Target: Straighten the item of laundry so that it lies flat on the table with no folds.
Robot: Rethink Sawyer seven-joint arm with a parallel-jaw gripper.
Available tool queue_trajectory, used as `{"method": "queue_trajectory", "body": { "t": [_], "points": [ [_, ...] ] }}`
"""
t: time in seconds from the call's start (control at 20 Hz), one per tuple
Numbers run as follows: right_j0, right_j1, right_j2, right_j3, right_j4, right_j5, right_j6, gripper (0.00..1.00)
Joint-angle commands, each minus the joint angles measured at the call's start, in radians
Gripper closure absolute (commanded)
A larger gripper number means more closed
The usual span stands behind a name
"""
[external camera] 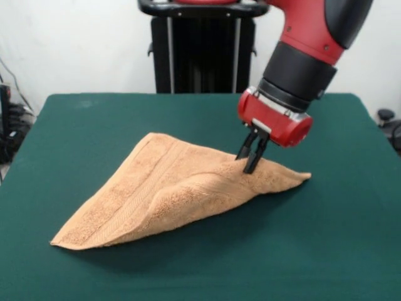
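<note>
One orange-tan terry-cloth towel (169, 197) lies on the dark green counter (326, 251), occupying the centre and lower left of the frame. The towel is not flat: it is folded into a roughly triangular shape, with one pointed corner at the lower left, one at the right of centre, and a rounded fold at the upper centre. A woven border band runs diagonally along its left portion. A raised ridge runs from the middle of the towel toward its right-hand corner.

The end effector (253, 162) stands at the right of centre, at the upper right part of the towel, near the right-hand corner. Its two black fingers (257, 155) point downward and are drawn close together, their tips pressed into the ridge of cloth and apparently pinching it. The red wrist housing (276, 119) sits directly above, tilted toward the upper right of the frame.
</note>
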Motion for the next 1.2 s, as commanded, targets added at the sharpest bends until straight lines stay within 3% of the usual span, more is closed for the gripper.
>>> {"method": "queue_trajectory", "body": {
  "t": [0.05, 0.4, 0.65, 0.95, 1.2],
  "points": [
    [-0.049, -0.02, 0.213, 0.067, -0.082, 0.09, 0.111, 1.0],
    [-0.087, -0.021, 0.228, 0.045, -0.14, 0.07, 0.121, 1.0],
    [-0.154, 0.009, 0.29, 0.001, -0.187, -0.018, 0.093, 1.0],
    [-0.166, 0.065, 0.298, -0.043, -0.216, -0.091, 0.135, 1.0],
    [-0.145, 0.123, 0.25, -0.109, -0.207, -0.06, 0.177, 1.0]
  ]
}}
